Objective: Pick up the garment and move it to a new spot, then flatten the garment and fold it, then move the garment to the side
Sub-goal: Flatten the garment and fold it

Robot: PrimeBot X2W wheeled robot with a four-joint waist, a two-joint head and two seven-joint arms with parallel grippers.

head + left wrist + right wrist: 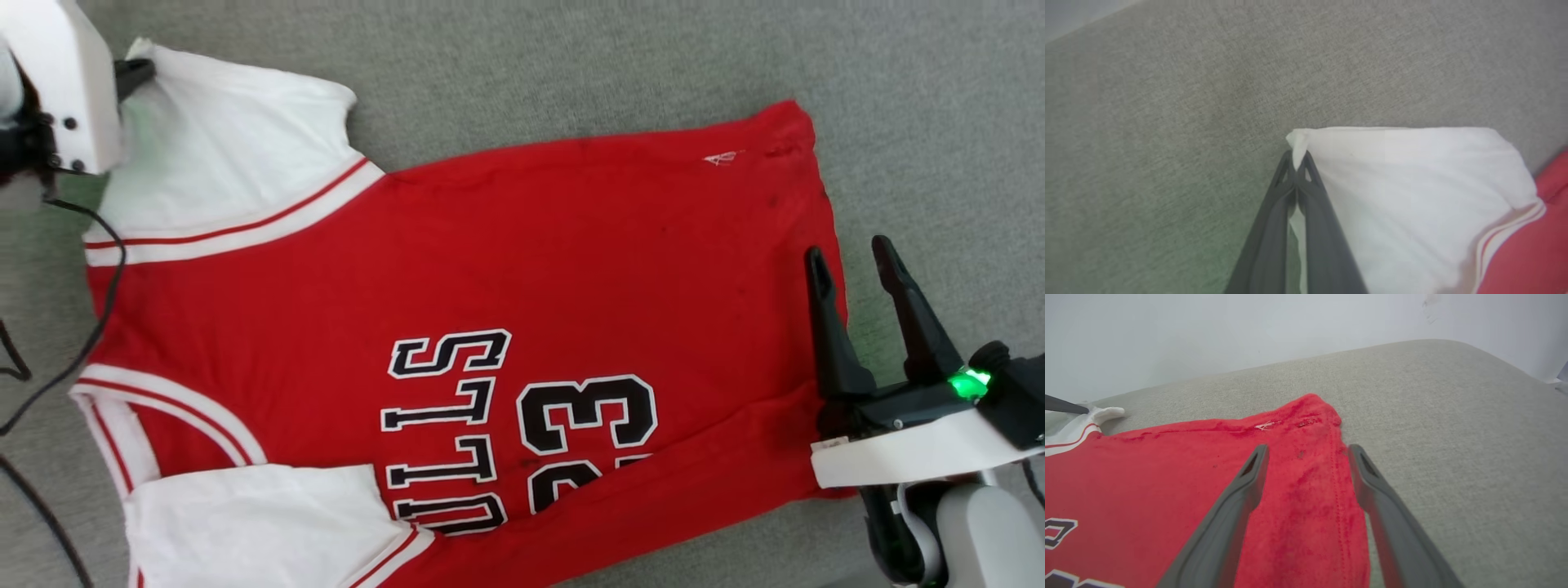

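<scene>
My left claw [1295,161] is pinching shut on the outermost corner of the far white sleeve [1404,183], with a small peak of cloth poking out past the tips. I judge I am taking it at the very corner because a pull from there should draw the whole sleeve out flat rather than bunching it. My right claw [1306,451] is standing wide and holding nothing. Its two fingers are straddling the hem [1337,477] near the far corner, one over red cloth and one over bare surface. I cannot tell whether they are touching down yet. That placement looks to me like readiness to close on the hem edge, so both ends can be tensioned against each other. Between the two claws the garment [571,261] is lying front up on the grey cloth-covered tabletop [571,65]. It is stretched lengthwise from shoulders at my left to hem at my right, and its black lettering [457,425] is facing upward. The body is looking mostly smooth, with light ripples along the far side seam. The near sleeve [261,523] is lying at the lower edge of the head view. I am reading this as the folding step, with the near side and sleeve already folded in.
</scene>
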